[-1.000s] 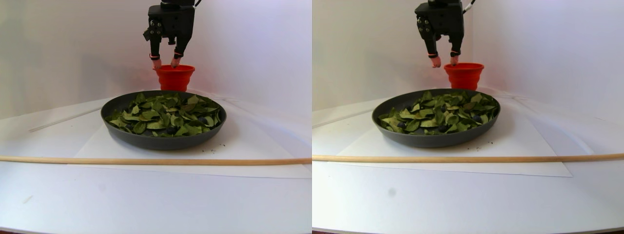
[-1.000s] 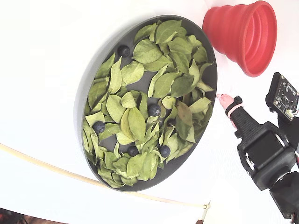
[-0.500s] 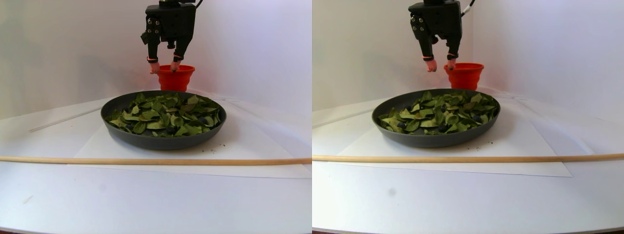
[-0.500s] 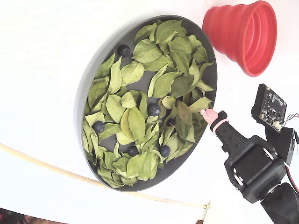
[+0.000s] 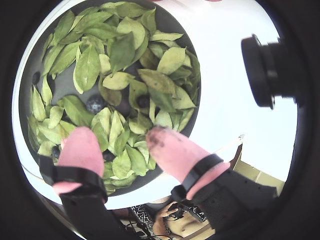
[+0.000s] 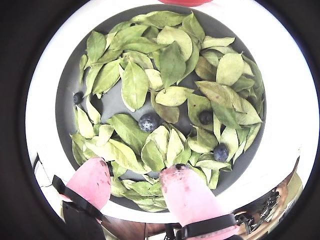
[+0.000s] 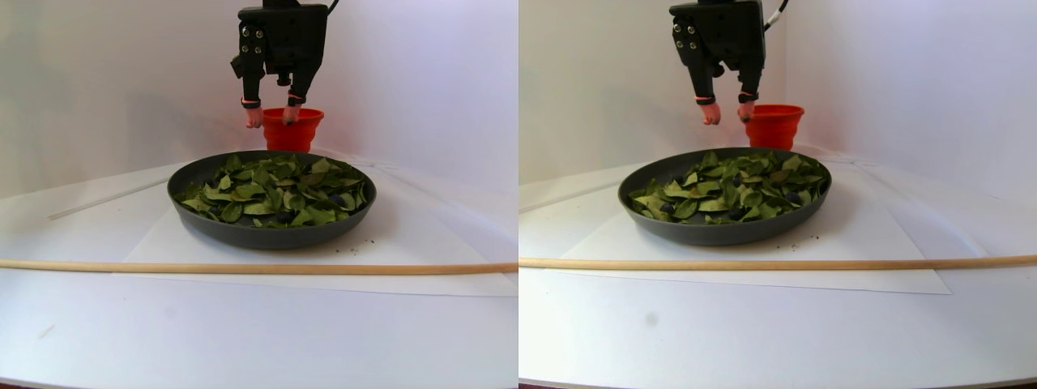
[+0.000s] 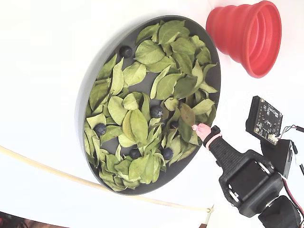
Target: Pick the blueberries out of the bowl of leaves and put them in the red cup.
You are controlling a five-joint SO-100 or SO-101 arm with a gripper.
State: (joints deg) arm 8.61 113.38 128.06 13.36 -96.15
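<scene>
Moved off the red cup [image 8: 247, 34] over the last second, the gripper [image 6: 135, 181] now hangs over the right-hand rim of the bowl [image 8: 90, 90] in the fixed view, its pink fingertips [image 5: 170, 147] spread apart with nothing between them. Nearest the wrist cameras, those two pads frame the lower edge of the bowl, and the leaves [image 6: 165, 65] fill almost the whole dish beyond them. Just past the right-hand pad in a wrist view sits one berry [image 6: 220, 152] close to the rim, half tucked among leaves; a little further in lie a larger exposed berry [image 6: 148, 121] near the middle and another [image 6: 205, 117] partly shaded by a leaf; farthest, at the left rim, a small one [image 6: 77, 97] rests on bare dish. The blueberries are all in the bowl as far as can be seen; whether any are already in the cup cannot be told. In the stereo pair view the gripper [image 7: 270, 116] stands clearly above the leaf layer, with the cup behind it. The coming move likely turns on this: the closest berry lies ahead and to the right of the open jaws in that wrist view, so the arm must shift that way and descend before closing, without pinching a leaf.
</scene>
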